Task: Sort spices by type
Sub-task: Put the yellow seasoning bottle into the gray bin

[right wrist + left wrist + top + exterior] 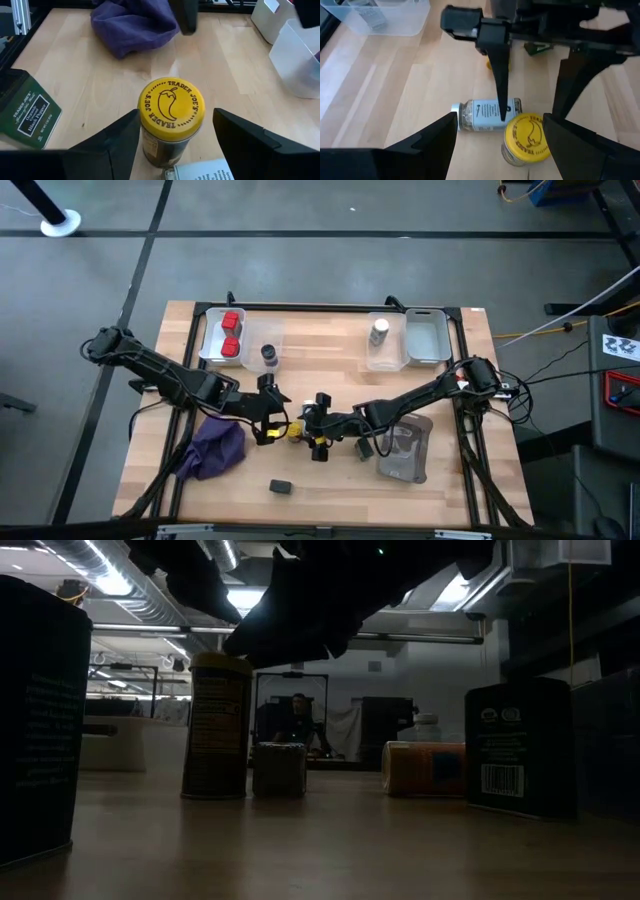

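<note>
The wooden table carries four bins along its far edge: one holds two red cubes and another a white-capped bottle. The purple cloth lies near the left gripper, whose fingers are spread. The right gripper (also spread wide) stands around the upright yellow-lidded jar at the table's middle, not touching it. A small labelled bottle lies on its side touching the jar.
</note>
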